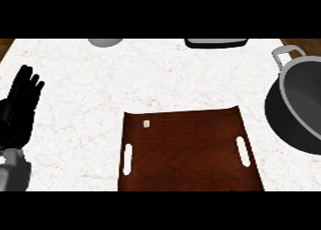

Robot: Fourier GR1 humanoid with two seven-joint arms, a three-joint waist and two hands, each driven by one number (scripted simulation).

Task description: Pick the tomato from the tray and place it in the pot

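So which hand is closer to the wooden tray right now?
Left, as far as shows. The left hand is open by the view's left edge, apart from the tray on its right. The right hand is not in view.

No readable text. Small pale tag on brown tray, markings too small to read.

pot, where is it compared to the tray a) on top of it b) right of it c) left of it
b: the pot sits to the right of the tray, apart from it.
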